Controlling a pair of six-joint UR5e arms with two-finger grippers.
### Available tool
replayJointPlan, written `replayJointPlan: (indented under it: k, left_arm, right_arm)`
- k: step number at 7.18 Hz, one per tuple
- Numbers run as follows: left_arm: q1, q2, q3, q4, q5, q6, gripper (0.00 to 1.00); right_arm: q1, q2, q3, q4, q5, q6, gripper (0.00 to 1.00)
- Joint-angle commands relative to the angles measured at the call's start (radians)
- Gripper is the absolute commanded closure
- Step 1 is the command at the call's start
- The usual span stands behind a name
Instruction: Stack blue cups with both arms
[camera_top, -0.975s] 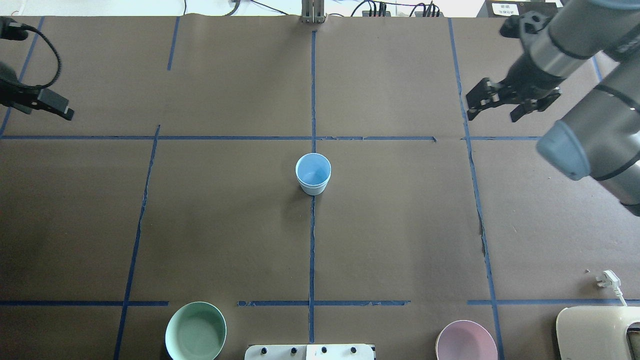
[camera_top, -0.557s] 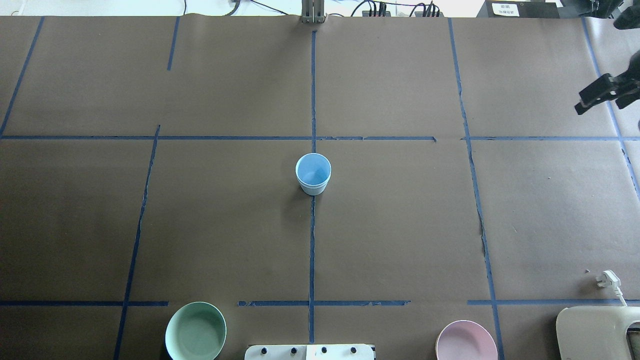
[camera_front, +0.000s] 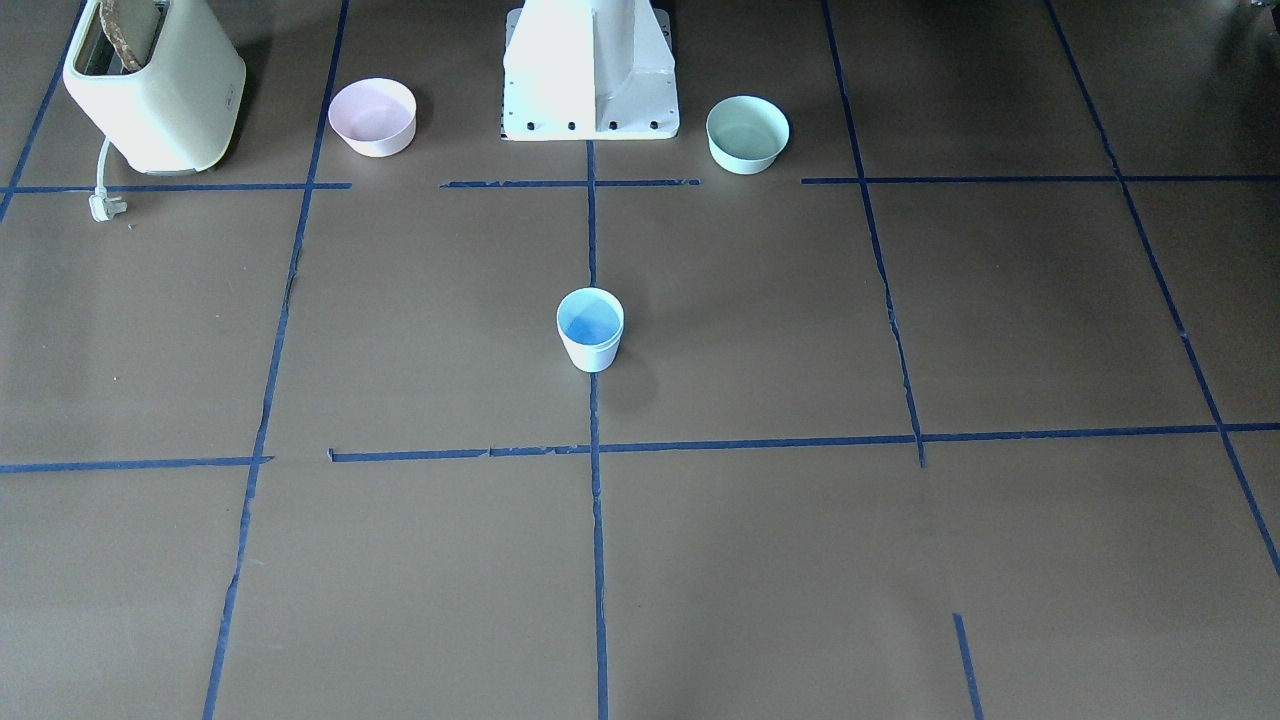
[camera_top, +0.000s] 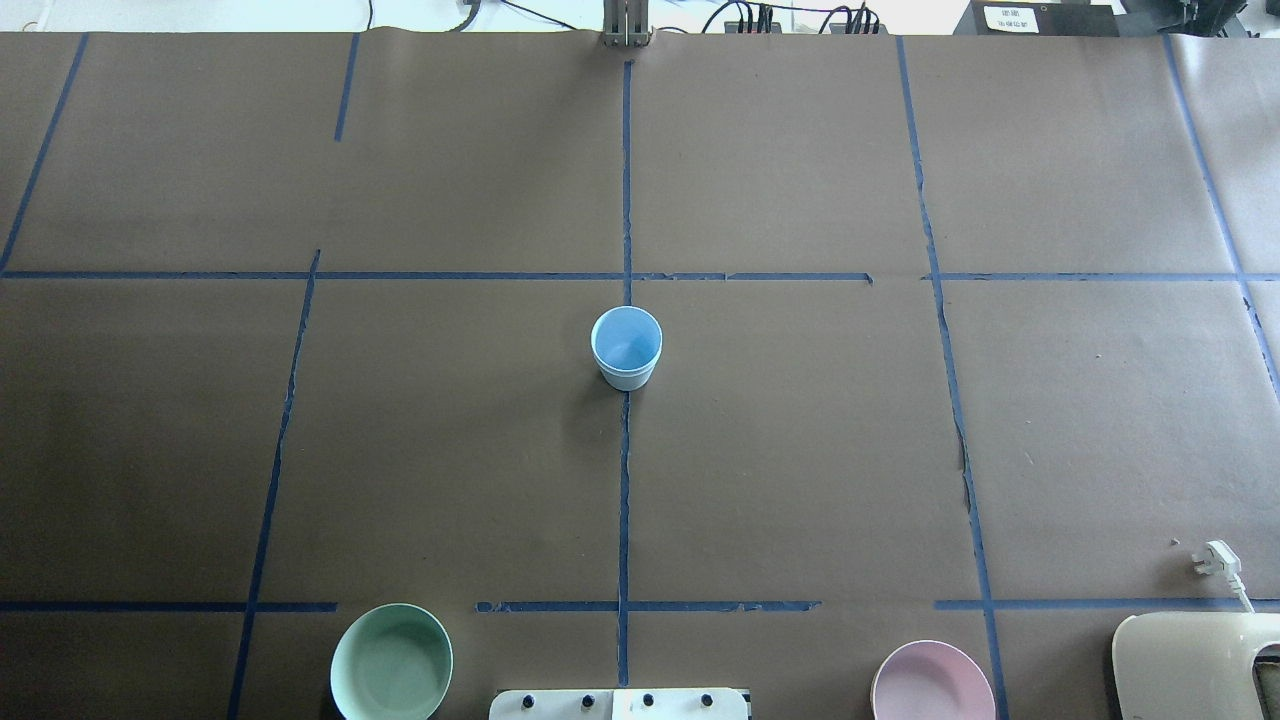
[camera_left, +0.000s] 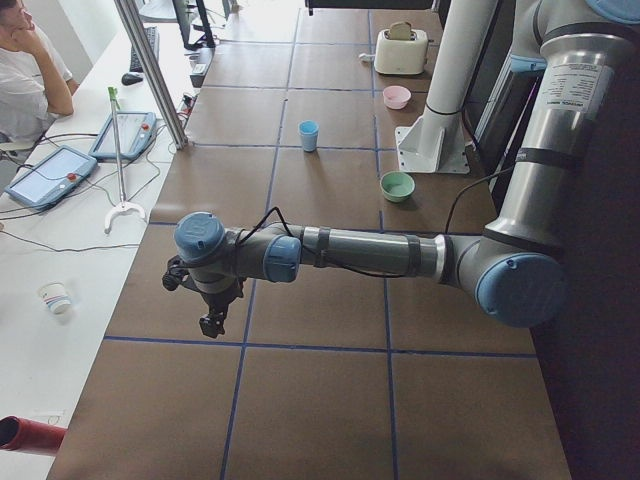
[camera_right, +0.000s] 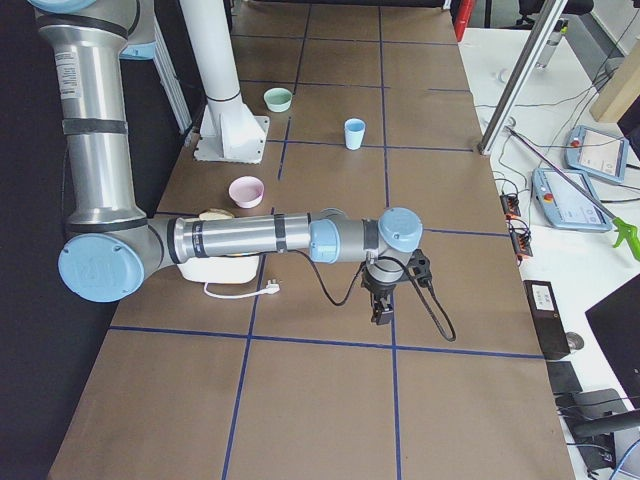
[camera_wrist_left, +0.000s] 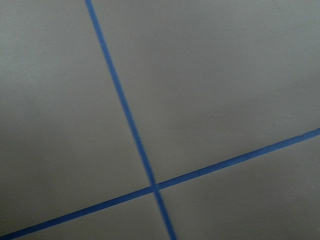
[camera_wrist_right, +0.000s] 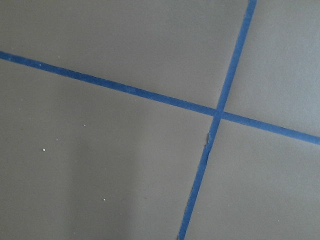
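Nearest the robot in the overhead view, the mint-green bowl (camera_top: 391, 663) sits at about 7 o'clock from the table's middle and the pink bowl (camera_top: 932, 685) at about 5 o'clock. Both are well apart from the blue cup (camera_top: 626, 350), which stands upright at the centre on the crossing tape line. Only one tumbler outline shows, and the pictures do not settle whether a second is nested inside it.

It looks like thin, light, stiff plastic with a smooth tapered wall, so it would likely tip or skid if nudged. A pinch across the rim, or low around the wall from the side, seems safest.

Farther out, the left gripper (camera_left: 212, 320) hangs over bare table at the 9 o'clock end and the right gripper (camera_right: 381, 308) at the 3 o'clock end. Whether their fingers are apart cannot be told.

A second ago both arms reached into the overhead view's upper corners. Now neither shows there, and the cup has not shifted.
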Motion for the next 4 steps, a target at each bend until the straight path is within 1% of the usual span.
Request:
replayJointPlan:
  k: [1, 2, 4]
  left_arm:
    - [-0.005, -0.026, -0.001, 0.11, -0.017, 0.001, 0.0]
    - [-0.004, -0.027, -0.002, 0.124, -0.02, -0.004, 0.0]
    - [0.007, -0.017, -0.002, 0.11, -0.02, -0.011, 0.0]
  right_arm:
    - [0.016, -0.015, -0.006, 0.001, 0.007, -0.017, 0.0]
    - [0.019, -0.02, -0.008, 0.001, 0.007, -0.016, 0.0]
    - [0.033, -0.018, -0.008, 0.001, 0.01, -0.013, 0.0]
